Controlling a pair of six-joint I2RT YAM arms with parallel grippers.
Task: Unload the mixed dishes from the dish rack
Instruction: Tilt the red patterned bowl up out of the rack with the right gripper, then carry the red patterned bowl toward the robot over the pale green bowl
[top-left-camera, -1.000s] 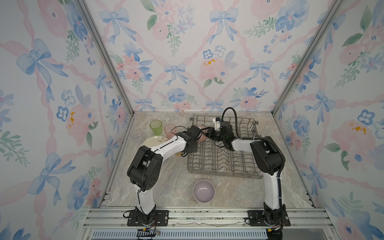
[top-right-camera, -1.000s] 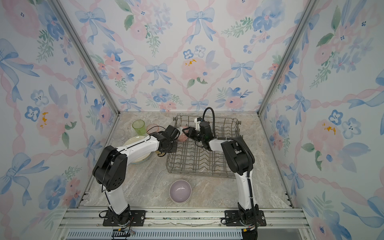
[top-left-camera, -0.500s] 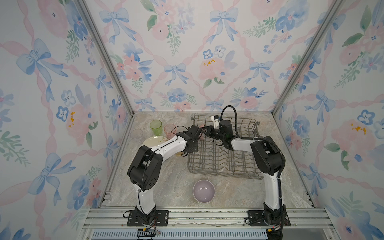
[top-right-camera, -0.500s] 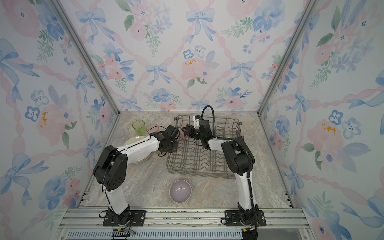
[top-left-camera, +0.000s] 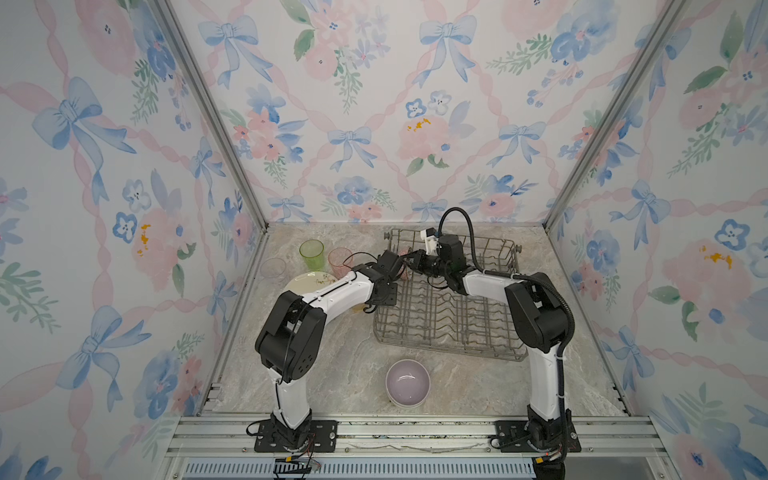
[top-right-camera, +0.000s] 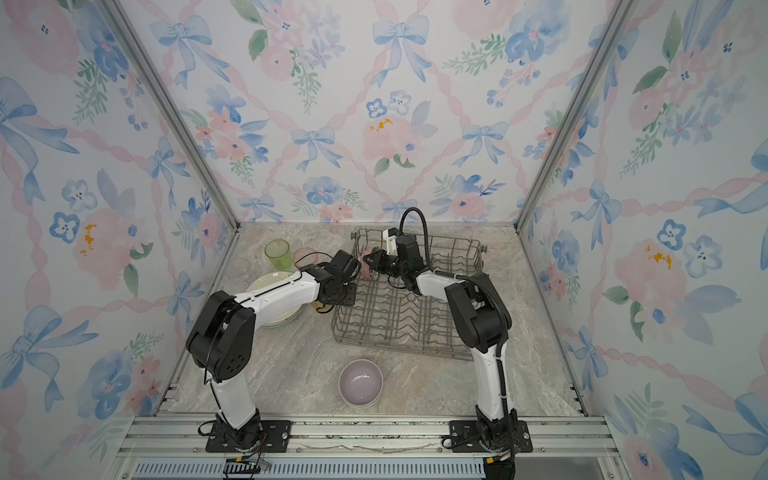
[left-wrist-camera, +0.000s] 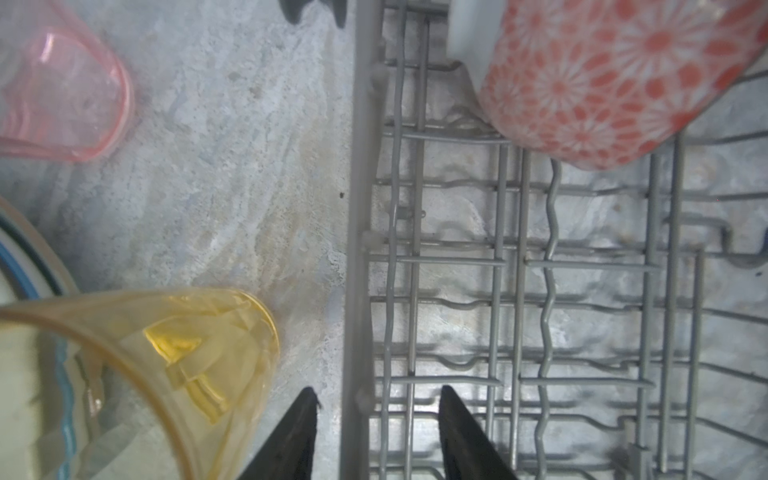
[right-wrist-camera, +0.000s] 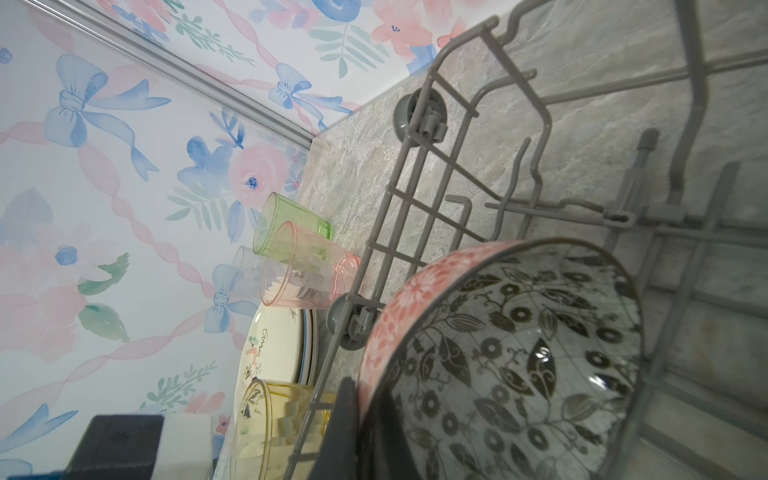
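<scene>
The pink floral ceramic bowl (right-wrist-camera: 519, 365) is rim-clamped by the right gripper (right-wrist-camera: 368, 411); the left gripper (left-wrist-camera: 378, 390) is held open. A lift clear of the grey wire dish rack (left-wrist-camera: 355, 208) is judged due.

Grey rack (top-left-camera: 446, 328) on desk (top-left-camera: 332, 374), right tool (top-left-camera: 411, 262) at a half-hidden pink bowl (top-left-camera: 402, 252) in its far-left corner, left tool (top-left-camera: 377, 302) over its left rim, lilac bowl (top-left-camera: 407, 383) in front, green tumbler (top-left-camera: 311, 254), pink tumbler (top-left-camera: 340, 259), clear tumbler (top-left-camera: 273, 267) and plate (top-left-camera: 305, 282) to its left
</scene>
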